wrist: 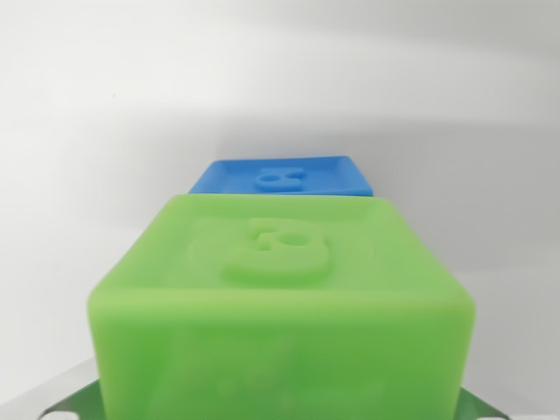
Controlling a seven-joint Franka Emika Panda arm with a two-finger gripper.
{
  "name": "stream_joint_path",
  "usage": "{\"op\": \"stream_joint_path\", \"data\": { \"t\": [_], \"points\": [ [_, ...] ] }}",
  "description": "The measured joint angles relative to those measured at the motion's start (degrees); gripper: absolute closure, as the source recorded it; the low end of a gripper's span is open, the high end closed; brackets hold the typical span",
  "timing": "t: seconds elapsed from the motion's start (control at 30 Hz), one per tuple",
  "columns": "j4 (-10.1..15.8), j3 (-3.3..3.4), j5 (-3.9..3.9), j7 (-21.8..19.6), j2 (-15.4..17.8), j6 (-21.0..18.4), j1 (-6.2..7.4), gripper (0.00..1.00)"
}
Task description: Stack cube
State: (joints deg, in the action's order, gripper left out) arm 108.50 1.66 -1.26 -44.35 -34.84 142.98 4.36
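Green cube (282, 306) fills the wrist view's lower half, raised figure on its top face. Blue cube (283, 176) just behind, partly hidden; touching or apart, cannot tell. White surface (79, 175) all round. Fingers in sight at the bottom corners; whether they grip the green cube, cannot tell.

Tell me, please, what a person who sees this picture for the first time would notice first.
The eye goes first to the large green cube, which fills the lower half of the wrist view and shows a raised figure on its top face. Just behind it, near the middle of the picture, appears the top of a blue cube, also with a raised figure. All around them is plain white surface.
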Motion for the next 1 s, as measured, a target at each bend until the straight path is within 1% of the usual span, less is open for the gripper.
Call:
{"op": "stream_joint_path", "data": {
  "t": [0.5,0.53,1.0],
  "points": [
    [-0.3,-0.04,-0.02,0.0,-1.1,1.0,-0.03,1.0],
    [-0.3,-0.04,-0.02,0.0,-1.2,1.0,-0.03,0.0],
    [-0.3,-0.04,-0.02,0.0,-1.2,1.0,-0.03,0.0]
  ]
}}
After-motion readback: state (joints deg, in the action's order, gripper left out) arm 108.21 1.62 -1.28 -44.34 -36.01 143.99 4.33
